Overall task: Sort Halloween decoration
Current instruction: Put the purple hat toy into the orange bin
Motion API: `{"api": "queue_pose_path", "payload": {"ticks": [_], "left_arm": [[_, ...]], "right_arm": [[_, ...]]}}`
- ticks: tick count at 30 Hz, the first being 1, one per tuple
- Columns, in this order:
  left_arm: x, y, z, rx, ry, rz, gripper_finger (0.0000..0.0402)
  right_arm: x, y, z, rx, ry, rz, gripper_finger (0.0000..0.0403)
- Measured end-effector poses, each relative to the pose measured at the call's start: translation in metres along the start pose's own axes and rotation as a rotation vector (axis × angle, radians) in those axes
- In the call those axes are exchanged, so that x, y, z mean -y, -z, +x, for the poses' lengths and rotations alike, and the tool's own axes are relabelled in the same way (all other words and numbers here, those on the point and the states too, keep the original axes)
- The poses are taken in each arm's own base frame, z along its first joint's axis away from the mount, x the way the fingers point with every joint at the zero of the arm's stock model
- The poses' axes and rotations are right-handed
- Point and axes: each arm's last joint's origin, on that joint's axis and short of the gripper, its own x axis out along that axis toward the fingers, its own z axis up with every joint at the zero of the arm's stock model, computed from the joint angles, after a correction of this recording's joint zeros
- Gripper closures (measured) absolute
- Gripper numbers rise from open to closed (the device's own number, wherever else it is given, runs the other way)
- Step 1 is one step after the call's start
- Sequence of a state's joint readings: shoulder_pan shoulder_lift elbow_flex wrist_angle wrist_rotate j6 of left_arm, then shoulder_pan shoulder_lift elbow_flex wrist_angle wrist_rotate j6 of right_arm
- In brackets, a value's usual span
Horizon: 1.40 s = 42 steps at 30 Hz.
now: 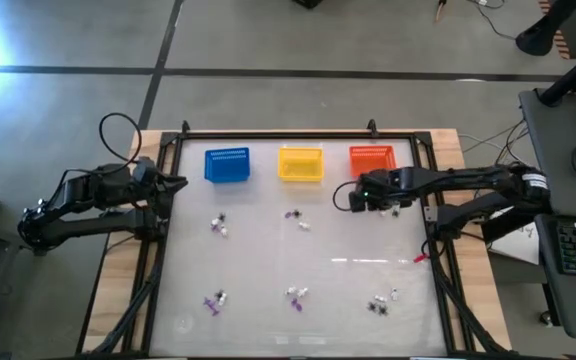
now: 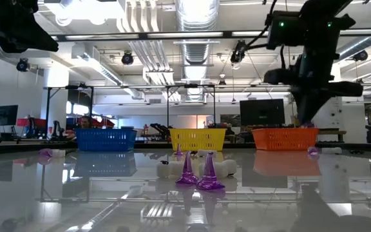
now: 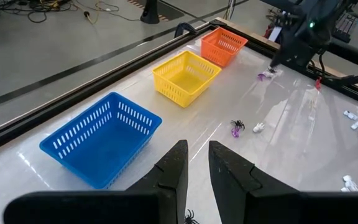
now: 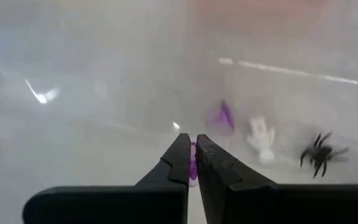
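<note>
Purple plastic shows between the tips of the right gripper (image 4: pixel 192 163), whose fingers are pressed together on a small purple trinket (image 4: pixel 193 169) just above the table (image 1: pixel 348 290), near the right edge and just in front of the orange-red basket (image 1: pixel 371 157). Below it on the glossy surface lie another purple cone-shaped trinket (image 4: pixel 221 116), a white hand-shaped trinket (image 4: pixel 261 135) and a black spider (image 4: pixel 319 153), close together. The left gripper (image 3: pixel 196 163) waits above the far left corner beside the blue basket (image 1: pixel 227 165), its fingers a narrow gap apart and holding nothing. The yellow basket (image 1: pixel 301 163) stands between the blue and orange-red ones along the far edge. The rest of the Halloween decoration (image 1: pixel 297 293) lies scattered in small clusters of white, purple and black pieces: two across the middle of the table and three along the near edge, all outside the baskets. In the low view, two purple cones (image 2: pixel 197 174) stand upright side by side, touching, with white pieces behind them.
</note>
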<state>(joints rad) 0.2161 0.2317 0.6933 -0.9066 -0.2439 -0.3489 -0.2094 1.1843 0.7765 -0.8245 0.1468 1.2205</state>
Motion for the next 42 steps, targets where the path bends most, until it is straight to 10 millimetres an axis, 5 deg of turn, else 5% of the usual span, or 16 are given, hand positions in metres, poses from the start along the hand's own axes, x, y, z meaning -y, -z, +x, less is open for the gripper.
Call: {"api": "queue_pose_path", "payload": {"ticks": [8, 21, 28, 42], "left_arm": [[0.000, 0.000, 0.000, 0.000, 0.000, 0.000, 0.0354], [0.000, 0.000, 0.000, 0.001, 0.000, 0.000, 0.0354], [0.000, 0.000, 0.000, 0.001, 0.001, -0.001, 0.0354], [0.004, -0.007, 0.004, 0.031, 0.015, -0.008, 0.0308]], "right_arm": [[0.010, -0.030, -0.015, 0.259, -0.040, 0.124, 0.0394], [0.024, -0.083, 0.006, 0.330, 0.007, 0.131, 0.0394], [0.030, -0.090, 0.013, 0.297, 0.041, 0.070, 0.0389], [0.029, -0.090, 0.012, 0.270, 0.009, 0.048, 0.0301]]}}
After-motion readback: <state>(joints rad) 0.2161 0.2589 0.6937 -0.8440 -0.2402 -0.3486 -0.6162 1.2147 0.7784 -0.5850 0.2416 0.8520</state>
